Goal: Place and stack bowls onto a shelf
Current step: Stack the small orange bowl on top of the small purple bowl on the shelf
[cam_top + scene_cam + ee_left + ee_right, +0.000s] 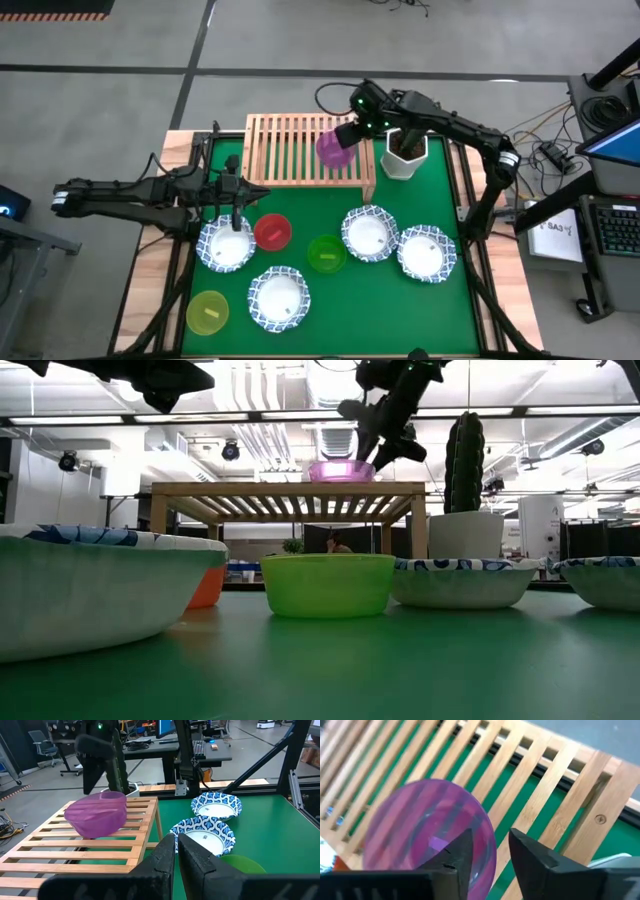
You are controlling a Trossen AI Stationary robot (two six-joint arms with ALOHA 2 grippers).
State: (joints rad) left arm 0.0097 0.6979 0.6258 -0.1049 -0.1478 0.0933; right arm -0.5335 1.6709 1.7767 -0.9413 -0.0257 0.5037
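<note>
- Purple bowl (333, 148) sits flat on the shelf (290, 150), toward its 3 o'clock end, its rim let go by the right claw (347, 135).
- To finish well, lift the right claw straight up, clear of the cactus pot (404, 155).
- Left claw (237, 212) hovers, fingers nearly together and empty, over a white bowl (226, 245) at the table's (400, 310) 9 o'clock side.
</note>
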